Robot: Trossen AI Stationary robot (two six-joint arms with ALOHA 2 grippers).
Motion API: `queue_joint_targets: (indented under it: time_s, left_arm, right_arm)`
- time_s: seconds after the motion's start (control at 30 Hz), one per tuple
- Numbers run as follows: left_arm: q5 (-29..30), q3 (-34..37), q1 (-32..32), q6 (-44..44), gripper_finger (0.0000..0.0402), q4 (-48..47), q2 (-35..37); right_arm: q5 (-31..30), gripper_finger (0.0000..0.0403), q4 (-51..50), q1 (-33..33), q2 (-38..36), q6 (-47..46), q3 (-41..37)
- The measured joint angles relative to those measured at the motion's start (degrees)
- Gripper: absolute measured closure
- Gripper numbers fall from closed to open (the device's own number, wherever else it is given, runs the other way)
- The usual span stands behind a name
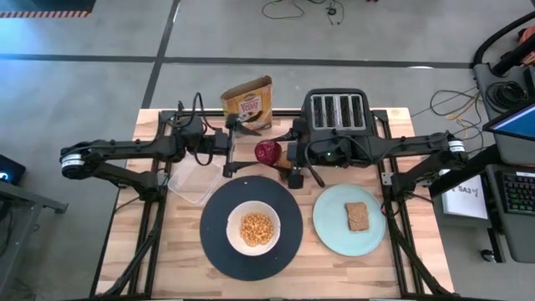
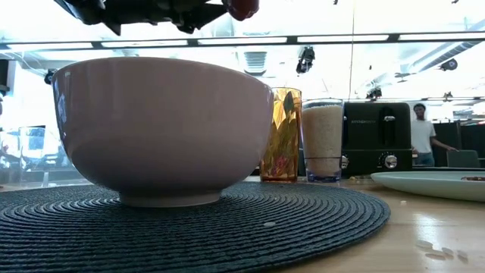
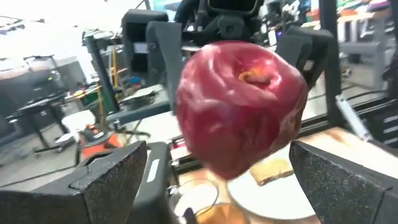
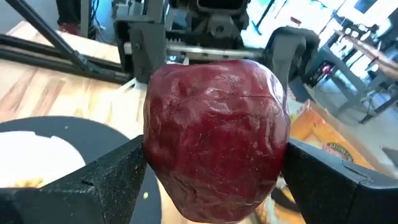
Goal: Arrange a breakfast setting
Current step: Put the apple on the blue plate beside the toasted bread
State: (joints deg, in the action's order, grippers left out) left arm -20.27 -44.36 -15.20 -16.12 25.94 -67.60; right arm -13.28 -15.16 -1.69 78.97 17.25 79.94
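The dark red fruit (image 1: 267,151) is held in the air between my two grippers, above the table's middle. My right gripper (image 1: 283,153) is shut on it. My left gripper (image 1: 245,155) is open, and its fingers (image 3: 112,180) stand wide on either side of the fruit (image 3: 242,112), apart from it. The white bowl (image 1: 253,228) with cereal sits on the large black round plate (image 1: 219,251). The brown toast slice (image 1: 357,216) lies on the pale green plate (image 1: 330,221). The yellow-brown cereal box (image 1: 247,102) stands at the far edge. My right gripper pinches the fruit's two opposite sides (image 4: 155,155) between its two fingers (image 4: 109,180). The fingers come level from the table's right side. The fruit is lifted clear of the table, its stem hollow (image 3: 255,76) facing my left gripper.
The black toaster (image 1: 338,111) stands at the far right. A clear plastic container (image 1: 194,180) lies left of the black plate. An amber glass (image 2: 280,135) and a clear glass with pale contents (image 2: 322,140) stand behind the bowl. A person (image 2: 421,135) stands beyond the table.
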Motion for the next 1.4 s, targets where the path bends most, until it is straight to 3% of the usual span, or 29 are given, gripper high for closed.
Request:
queue_joint_targets:
  time_s: [0.13, 0.37, 0.57, 0.73, 0.87, 0.97, 1.13, 1.4]
  left_arm:
    - [4.52, 0.01, -0.09, -1.85, 0.0026, -3.81, 1.96]
    - [9.85, 0.04, -0.07, -4.29, 0.0026, -9.98, 6.65]
    - [13.83, 0.05, -0.09, -4.48, 0.0026, -13.68, 9.39]
    - [14.11, 0.09, -0.07, -4.7, 0.0026, -14.51, 10.8]
    - [15.16, 0.13, -0.07, -4.7, 0.0026, -16.1, 11.51]
    - [15.34, 0.13, -0.09, -4.68, 0.0026, -18.17, 11.74]
    - [15.29, 0.13, -0.09, -4.69, 0.0026, -20.45, 11.41]
    - [15.29, 0.15, -0.08, -3.68, 0.0026, -22.74, 10.85]
  right_arm:
    - [-0.04, 0.0076, -6.07, 0.76, -1.27, -3.84, 0.91]
    - [0.44, 0.0076, -29.41, 1.67, -0.62, -19.26, 7.69]
    - [7.5, 0.0076, -45.8, 1.73, -0.28, -38.67, 8.48]
    - [19.22, 0.0076, -56.04, 1.11, 1.17, -54.6, 5.44]
    - [30.56, 0.0076, -55.16, -1.74, 1.84, -62.91, -1.03]
    - [34.07, 0.0076, -51.95, -4.79, 2.03, -66.75, -6.86]
    - [33.75, 0.0075, -47.7, -8.7, 1.75, -71.71, -14.59]
    - [27.24, 0.0075, -45.38, -10.04, -0.16, -74.77, -20.77]
